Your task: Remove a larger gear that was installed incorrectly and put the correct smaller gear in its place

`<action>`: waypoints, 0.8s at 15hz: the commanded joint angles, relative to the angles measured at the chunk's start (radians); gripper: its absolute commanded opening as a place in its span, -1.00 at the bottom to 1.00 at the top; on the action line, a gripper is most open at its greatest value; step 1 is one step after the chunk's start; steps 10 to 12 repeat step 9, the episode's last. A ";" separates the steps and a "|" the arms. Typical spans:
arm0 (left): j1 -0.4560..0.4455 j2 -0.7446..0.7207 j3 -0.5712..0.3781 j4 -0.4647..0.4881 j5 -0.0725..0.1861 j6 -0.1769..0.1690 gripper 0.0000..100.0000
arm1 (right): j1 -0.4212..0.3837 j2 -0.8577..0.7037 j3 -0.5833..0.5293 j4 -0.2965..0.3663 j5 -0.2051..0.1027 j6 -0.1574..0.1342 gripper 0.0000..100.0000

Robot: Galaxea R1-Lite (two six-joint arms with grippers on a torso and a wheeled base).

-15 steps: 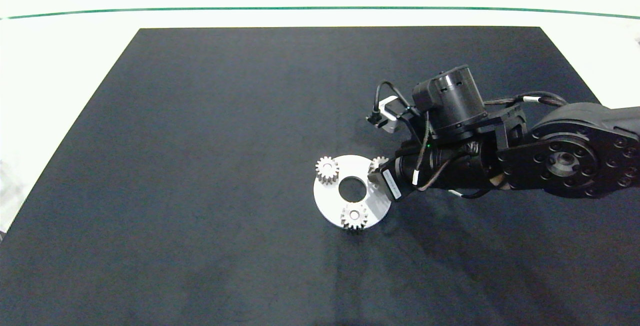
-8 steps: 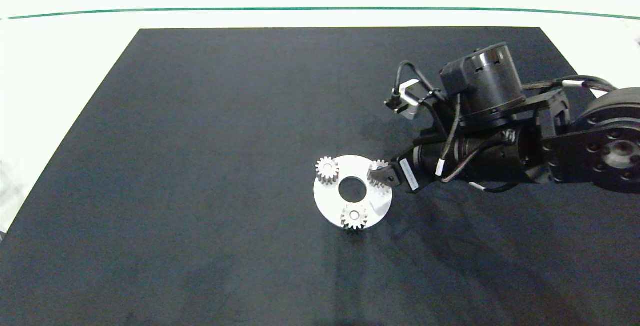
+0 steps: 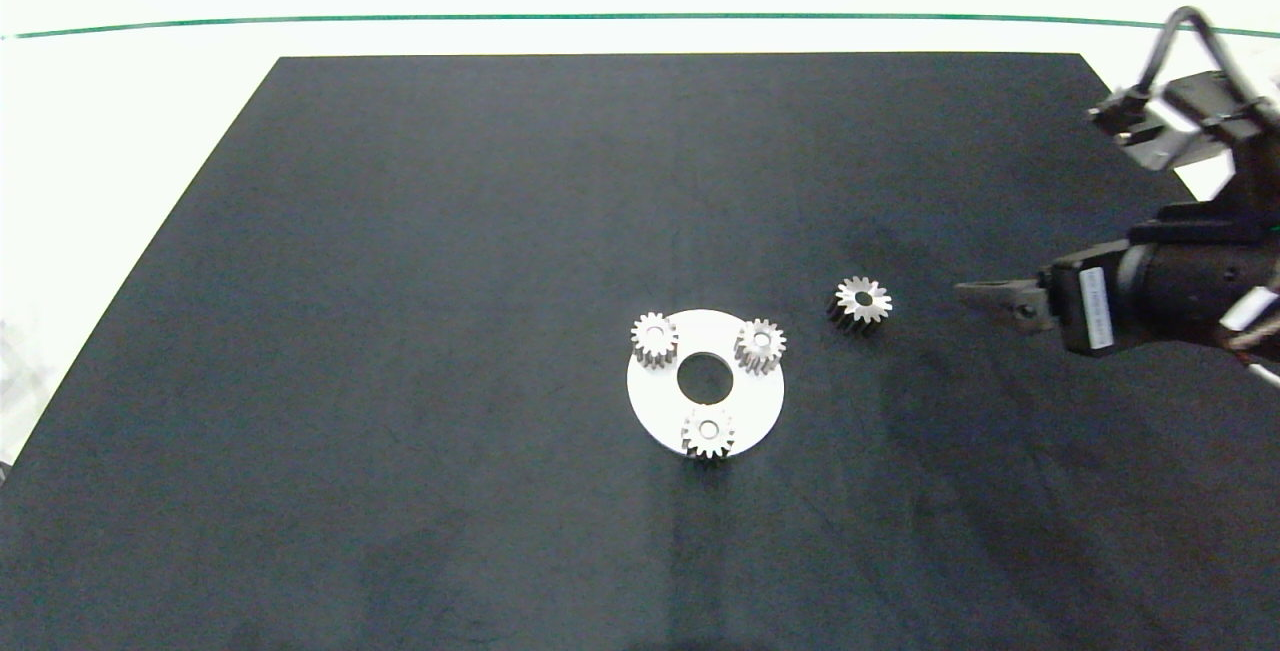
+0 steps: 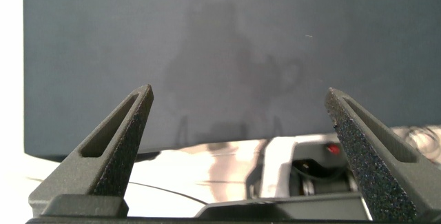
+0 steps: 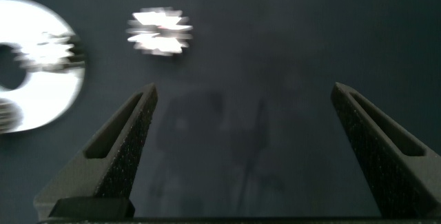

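Note:
A white round plate (image 3: 660, 401) lies mid-mat and carries three small silver gears. The smaller gear (image 3: 760, 343) sits at its right rim, free of any gripper. The larger gear (image 3: 862, 303), with long pointed teeth, lies flat on the mat just right of the plate. My right gripper (image 3: 985, 296) hovers further right, open and empty. The right wrist view shows the larger gear (image 5: 160, 31) and the plate (image 5: 41, 93) well beyond the open right gripper (image 5: 244, 89). My left gripper (image 4: 239, 93) is open and empty, outside the head view.
Two other small gears (image 3: 654, 336) (image 3: 708, 431) sit on the plate's left and near rims around its centre hole (image 3: 704, 378). The black mat (image 3: 400, 281) covers a white table. The right arm's body (image 3: 1190, 281) fills the right edge.
My right gripper let go of the smaller gear at the plate's right rim and drew back far to the right. The larger gear, hidden under the arm before, now shows.

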 commanded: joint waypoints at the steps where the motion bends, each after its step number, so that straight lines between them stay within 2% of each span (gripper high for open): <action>1: 0.001 -0.044 0.000 0.004 0.093 0.025 1.00 | -0.150 -0.371 0.169 0.004 -0.070 -0.015 1.00; 2: 0.002 -0.059 -0.002 0.004 0.126 0.034 1.00 | -0.191 -0.443 0.208 0.004 -0.068 -0.035 1.00; 4: 0.024 -0.073 -0.011 0.004 0.162 0.042 1.00 | -0.261 -0.610 0.265 0.004 -0.068 -0.066 1.00; 5: 0.058 -0.075 -0.023 0.003 0.169 0.040 1.00 | -0.297 -0.684 0.274 0.012 -0.070 -0.075 1.00; 9: 0.125 -0.086 -0.032 -0.002 0.169 0.031 1.00 | -0.407 -0.939 0.305 0.067 -0.070 -0.081 1.00; 12: 0.125 -0.086 -0.032 -0.002 0.169 0.031 1.00 | -0.407 -0.939 0.305 0.067 -0.070 -0.081 1.00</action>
